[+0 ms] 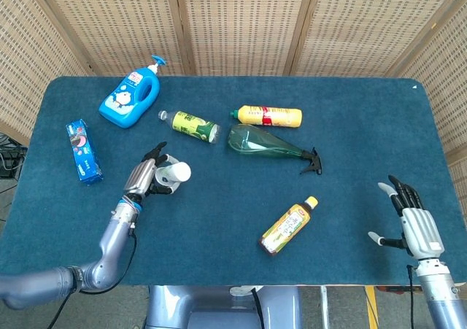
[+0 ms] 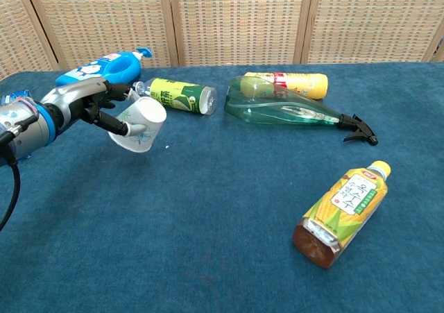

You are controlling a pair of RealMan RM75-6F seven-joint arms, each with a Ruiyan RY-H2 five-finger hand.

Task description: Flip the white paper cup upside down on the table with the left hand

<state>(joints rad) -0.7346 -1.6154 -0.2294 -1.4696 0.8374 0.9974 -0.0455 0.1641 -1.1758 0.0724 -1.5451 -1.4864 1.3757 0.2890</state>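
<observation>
The left hand (image 2: 87, 105) held the white paper cup (image 2: 140, 124) off the dark blue felt-covered table (image 1: 350, 125), its dark fingers (image 2: 111, 122) wrapped around the cup's side. The cup was tilted, with its closed base facing up and to the right, and hung over the left part of the table, just near of the small green-labelled bottle (image 1: 190, 125) lying on its side. The right hand (image 1: 413, 223) hovered at the near right edge of the table, fingers spread and holding nothing. Far left lay a blue pump dispenser bottle (image 1: 132, 97), and a blue snack packet (image 1: 82, 150) lay near the left edge. In the middle lay a yellow tube-shaped bottle (image 1: 268, 115) and a clear green spray bottle (image 1: 270, 143) just beside it. A yellow-labelled tea bottle (image 1: 288, 226) lay nearer, right of centre.
</observation>
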